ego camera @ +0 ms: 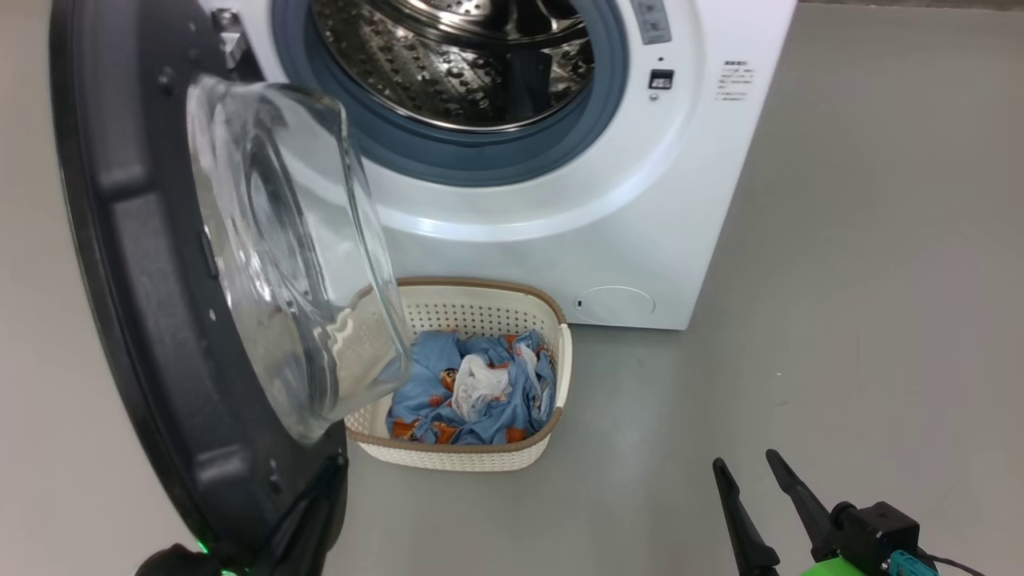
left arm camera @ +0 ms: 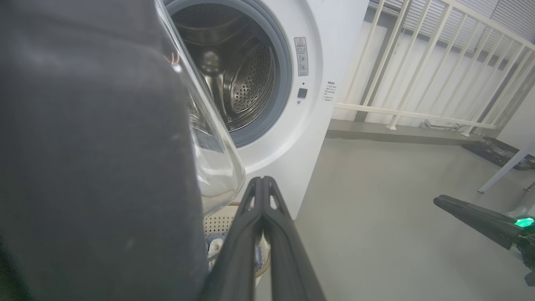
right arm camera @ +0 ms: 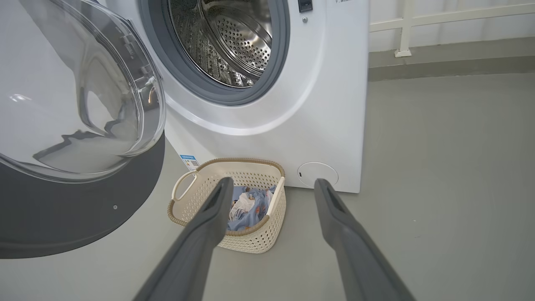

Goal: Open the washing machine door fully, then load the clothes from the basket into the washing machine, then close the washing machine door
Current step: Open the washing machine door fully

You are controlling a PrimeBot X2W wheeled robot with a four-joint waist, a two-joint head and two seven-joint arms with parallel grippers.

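The washing machine (ego camera: 640, 200) stands with its steel drum (ego camera: 456, 64) exposed. The washing machine door (ego camera: 136, 264) hangs swung out at the left, its glass bowl (ego camera: 296, 256) bulging over the basket (ego camera: 480, 458). The basket sits on the floor against the machine's front, holding the clothes (ego camera: 480, 392): blue printed fabric around a white piece. My left gripper (ego camera: 336, 468) is shut and empty beside the door's lower rim, its fingers (left arm camera: 261, 209) pressed together. My right gripper (ego camera: 744, 462) is open and empty, low at the right, its fingers (right arm camera: 209, 217) framing the basket (right arm camera: 250, 242) from a distance.
Grey floor (ego camera: 840, 320) stretches free to the right of the machine. A white railing (left arm camera: 418, 62) runs behind it, and a pale table leg (left arm camera: 505, 167) stands at the far right. The round service flap (ego camera: 614, 304) is just right of the basket.
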